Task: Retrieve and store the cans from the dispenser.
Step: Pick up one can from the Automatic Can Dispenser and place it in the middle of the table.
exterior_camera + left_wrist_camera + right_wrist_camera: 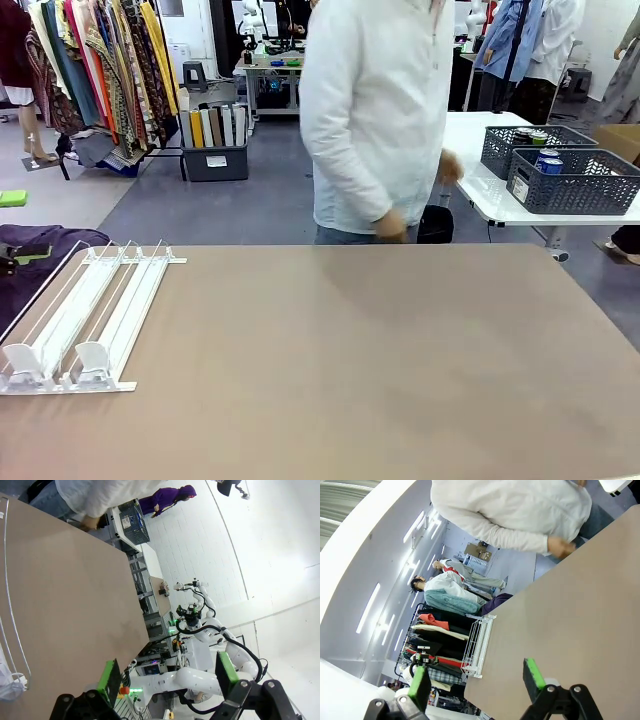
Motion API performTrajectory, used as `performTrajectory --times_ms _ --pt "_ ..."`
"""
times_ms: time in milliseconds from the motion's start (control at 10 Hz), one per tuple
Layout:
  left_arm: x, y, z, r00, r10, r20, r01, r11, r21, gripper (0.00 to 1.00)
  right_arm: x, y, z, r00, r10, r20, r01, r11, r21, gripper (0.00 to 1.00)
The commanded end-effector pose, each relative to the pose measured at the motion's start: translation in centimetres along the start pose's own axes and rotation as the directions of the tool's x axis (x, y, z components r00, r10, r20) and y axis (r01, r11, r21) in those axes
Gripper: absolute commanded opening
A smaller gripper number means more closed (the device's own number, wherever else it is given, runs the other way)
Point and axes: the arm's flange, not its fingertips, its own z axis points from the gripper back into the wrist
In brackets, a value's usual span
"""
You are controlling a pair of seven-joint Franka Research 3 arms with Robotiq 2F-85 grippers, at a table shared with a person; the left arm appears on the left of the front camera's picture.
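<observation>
The dispenser (95, 310), a flat white rack with thin rails, lies at the table's left end, and I see nothing in its lanes. It also appears as a white rack (479, 645) at the table's far edge and as a thin rail (9, 605) along the picture's left side. Blue cans (548, 161) with silver tops stand in a dark mesh basket (575, 192) on a side table at the back right. My left gripper (167, 675) is open above the table with nothing between its green pads. My right gripper (476, 677) is likewise open, holding nothing.
A person in a white shirt (375, 120) stands at the far side of the brown table (350, 360), hands (392, 228) near the edge. A second mesh basket (505, 148) sits behind the first on the white side table (480, 185). Clothes racks stand at the back left.
</observation>
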Motion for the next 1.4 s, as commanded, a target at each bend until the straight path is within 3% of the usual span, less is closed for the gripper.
performTrajectory --times_ms 0,1300 --pt "-0.05 -0.3 -0.14 1.0 0.011 0.012 -0.011 1.0 -0.02 1.0 0.3 0.34 -0.03 1.0 -0.002 0.01 0.002 1.0 0.014 1.0" --pt "-0.05 -0.3 -0.14 1.0 0.011 0.012 -0.011 1.0 -0.02 1.0 0.3 0.34 -0.03 1.0 -0.002 0.01 0.002 1.0 0.014 1.0"
